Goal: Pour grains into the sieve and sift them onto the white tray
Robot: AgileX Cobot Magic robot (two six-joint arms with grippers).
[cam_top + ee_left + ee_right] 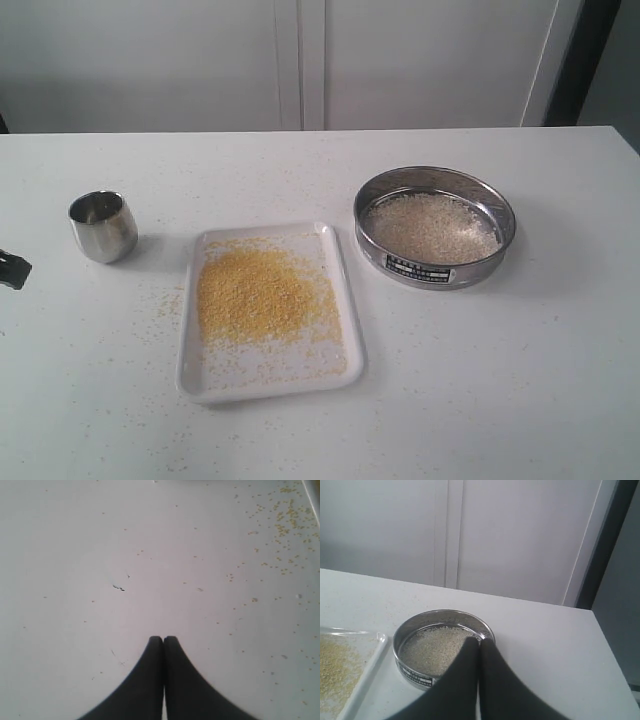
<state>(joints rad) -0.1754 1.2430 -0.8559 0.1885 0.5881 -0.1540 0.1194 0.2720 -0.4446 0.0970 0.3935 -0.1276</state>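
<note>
The left gripper (163, 639) points down toward the surface with its two dark fingers pressed flat together, nothing between them. In the exterior view only a small dark end of it shows at the left edge. The right gripper (480, 642) is closed the same way, its fingers meeting along a thin seam, empty and angled forward.

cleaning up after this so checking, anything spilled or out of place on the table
Yes. Stray yellow grains lie scattered on the table, outside the rim of the white tray on the side facing the steel cup. The sieve and the cup stand upright and look fine.
</note>
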